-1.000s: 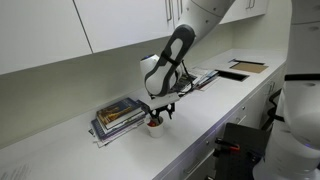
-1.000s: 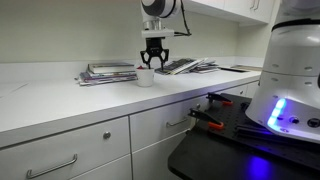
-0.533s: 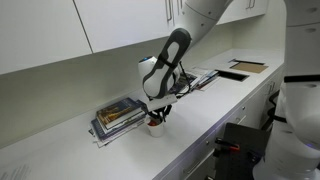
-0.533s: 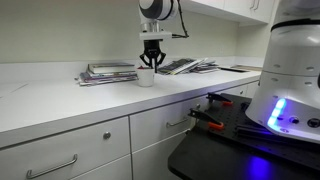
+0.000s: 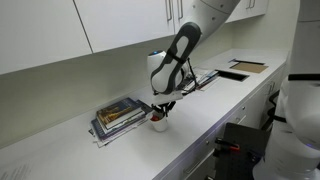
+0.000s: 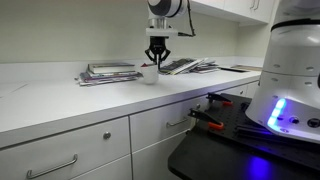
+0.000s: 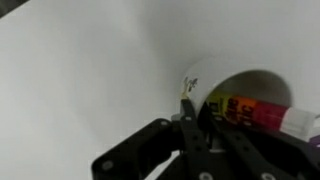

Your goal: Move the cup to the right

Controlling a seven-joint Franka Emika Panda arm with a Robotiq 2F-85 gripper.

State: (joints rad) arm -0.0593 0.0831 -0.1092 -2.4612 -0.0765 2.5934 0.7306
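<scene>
Black Robotiq gripper [image 5: 160,108] is low over the white countertop [image 5: 215,108]. Its jaws are drawn nearly together, and we judge them pinched on the rim wall of the small white cylindrical cup with a red-orange glue stick inside [image 5: 159,123]. The cup sits just beside the flat stack of magazines [image 5: 120,115]. We cannot tell whether it is lifted.

Risks:
- The thin, off-centre rim hold could let the cup pivot or slip.
- Dragging it could catch its base and tip it.
- Drifting toward the stack could clip the magazines.
</scene>
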